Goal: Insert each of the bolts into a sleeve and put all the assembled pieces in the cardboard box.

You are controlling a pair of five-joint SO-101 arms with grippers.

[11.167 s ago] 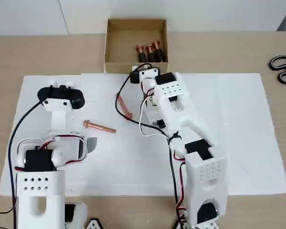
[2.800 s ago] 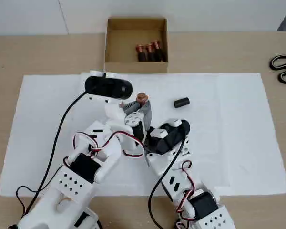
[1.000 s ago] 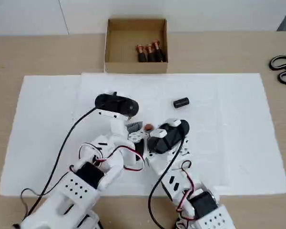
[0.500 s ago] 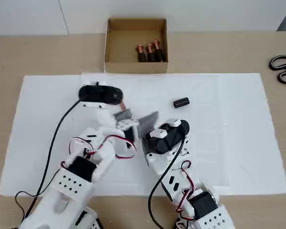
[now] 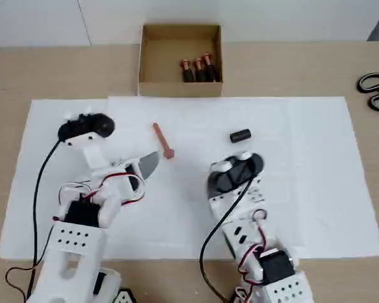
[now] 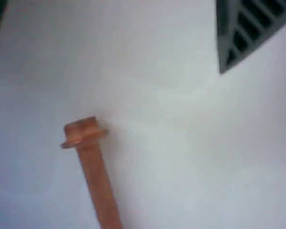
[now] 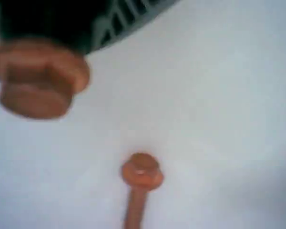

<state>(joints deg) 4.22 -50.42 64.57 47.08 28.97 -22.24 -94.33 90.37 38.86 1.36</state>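
Right gripper (image 7: pixel 71 28) pinches the held bolt (image 7: pixel 38 78); we should set our spread left gripper (image 5: pixel 145 166) squarely across the loose bolt (image 5: pixel 163 140), mid-shank.

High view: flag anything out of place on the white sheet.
One bolt lies loose and slanted on the sheet, with a bare sleeve apart to its right; neither is joined or in the box. Scissors lie off the sheet and seem unrelated.
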